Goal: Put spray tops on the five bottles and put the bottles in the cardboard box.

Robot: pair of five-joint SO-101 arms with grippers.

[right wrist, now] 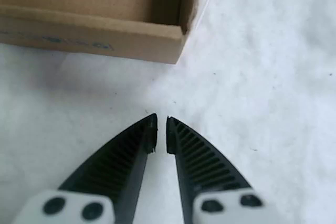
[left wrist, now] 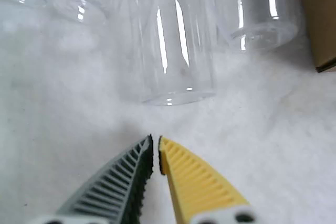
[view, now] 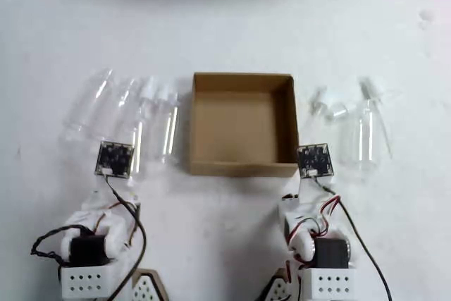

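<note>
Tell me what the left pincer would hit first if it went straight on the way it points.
Probably the base of the clear bottle lying straight ahead of the left pincer, after a strip of bare table; how far off is unclear.

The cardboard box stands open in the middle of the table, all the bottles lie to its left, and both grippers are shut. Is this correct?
Not quite: the high view shows one bottle right of the cardboard box, while the other bottles lie left. The rest holds: the left gripper and right gripper are shut.
</note>
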